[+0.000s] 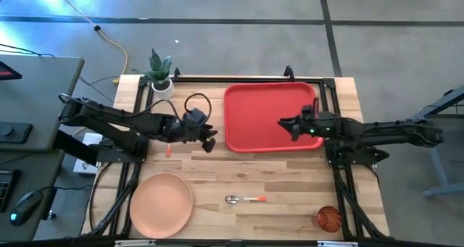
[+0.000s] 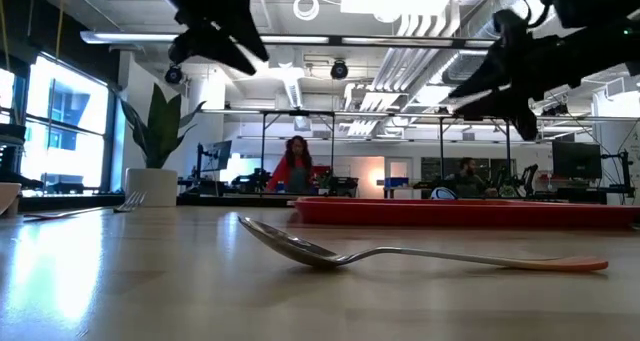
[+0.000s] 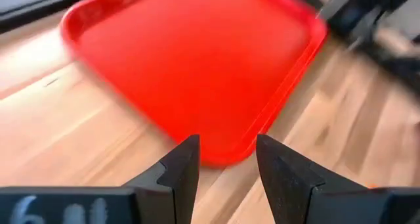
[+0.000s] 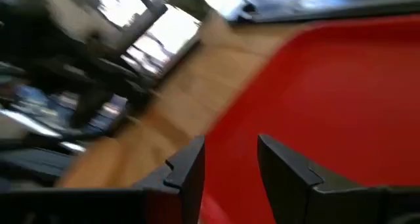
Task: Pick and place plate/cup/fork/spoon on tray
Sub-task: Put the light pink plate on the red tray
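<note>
The red tray lies at the table's far middle and also shows in the left wrist view. The peach plate lies flat at the near left. The spoon lies on the table near the front, bowl toward the left; it also shows in the low view. The red-orange cup stands at the near right. The fork's orange handle peeks out under my left arm, and its tines show in the low view. My left gripper is open and empty, held above the table just left of the tray. My right gripper is open and empty above the tray.
A white pot with a green plant stands at the far left corner. A black frame runs along the table's edges. Bare wood lies between the plate, the spoon and the tray. People show in the room behind.
</note>
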